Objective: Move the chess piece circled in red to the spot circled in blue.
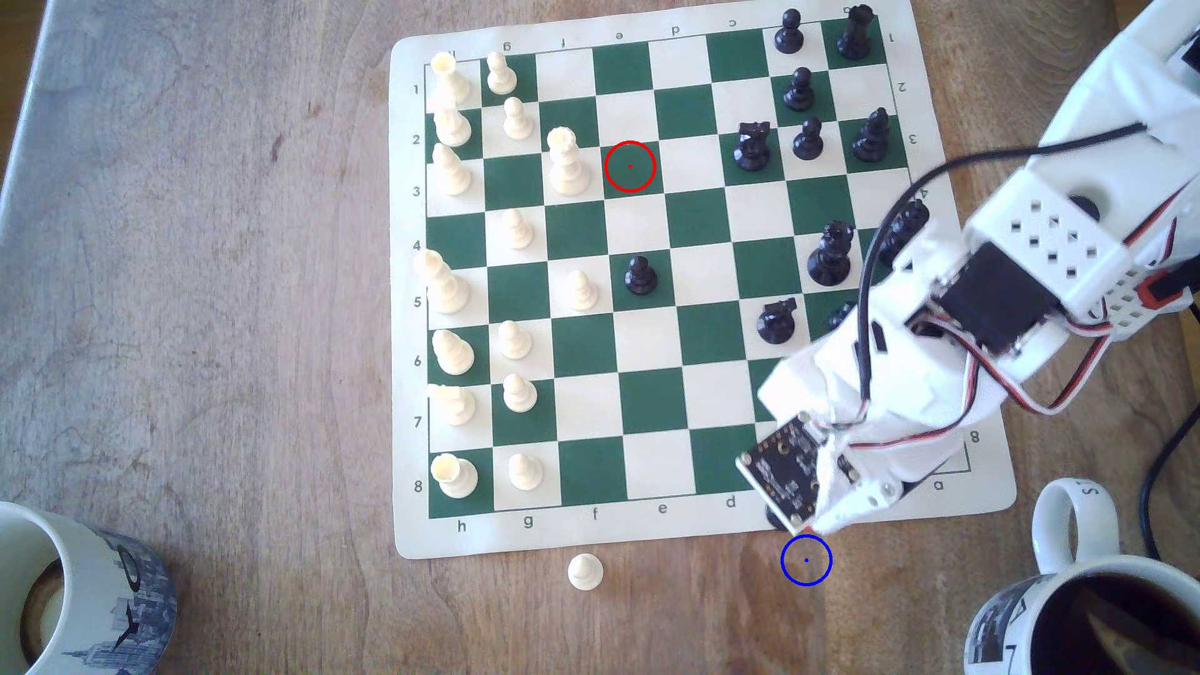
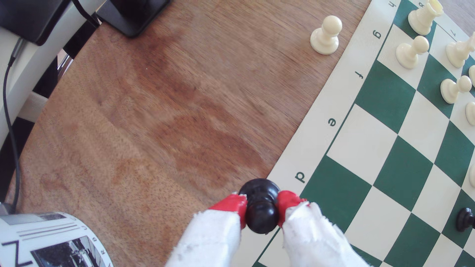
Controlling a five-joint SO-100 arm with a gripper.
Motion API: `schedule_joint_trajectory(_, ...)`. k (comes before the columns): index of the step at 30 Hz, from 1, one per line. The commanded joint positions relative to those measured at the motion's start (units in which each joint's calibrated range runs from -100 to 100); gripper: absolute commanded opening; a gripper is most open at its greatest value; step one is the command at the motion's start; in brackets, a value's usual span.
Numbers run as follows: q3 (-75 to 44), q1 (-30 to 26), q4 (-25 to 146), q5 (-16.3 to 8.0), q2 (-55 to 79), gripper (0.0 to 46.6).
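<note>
My gripper is shut on the black pawn, with the red-tipped fingers clamping its collar and ball head. The pawn's base hangs over the mat's cream border where it meets the wood, beside the letter d. In the exterior view my gripper sits at the near edge of the chess mat, and the wrist camera board mostly hides the pawn. The blue-ringed spot is bare wood just beyond the gripper tip. The red ring marks an empty green square.
A lone cream pawn stands on the wood off the mat, to the exterior view's left of the spot. Mugs stand at the near corners. Another black pawn stands mid-board. Black pieces crowd the exterior view's right, under the arm.
</note>
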Motion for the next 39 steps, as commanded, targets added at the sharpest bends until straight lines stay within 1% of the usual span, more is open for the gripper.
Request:
schedule_joint_trajectory(1, 0.2, -1.6, -4.3, -0.2, 0.7, 0.3)
schedule_joint_trajectory(7, 5.6, -4.1, -9.9, -0.5, 4.0, 0.5)
schedule_joint_trajectory(23, 5.2, -4.2, -12.2, 0.1, 11.0, 1.1)
schedule_joint_trajectory(27, 4.9, -4.6, -12.1, 0.1, 11.5, 2.0)
schedule_joint_trajectory(28, 4.7, -4.5, -12.1, 0.1, 11.6, 3.6)
schedule_joint_trajectory(29, 4.7, -4.4, -12.1, 0.1, 11.6, 6.1)
schedule_joint_trajectory(30, 4.8, -4.4, -12.0, -0.2, 11.4, 11.4)
schedule_joint_trajectory(31, 5.1, -4.4, -12.0, -0.3, 10.9, 13.5)
schedule_joint_trajectory(33, 5.4, -4.4, -11.9, -0.3, 9.7, 15.9)
schedule_joint_trajectory(35, 5.3, -4.0, -10.6, -0.3, 8.3, 17.2)
schedule_joint_trajectory(37, 5.3, -2.8, -8.0, -0.3, 5.4, 18.2)
schedule_joint_trajectory(39, 5.6, -2.0, -5.5, -0.4, 2.8, 18.2)
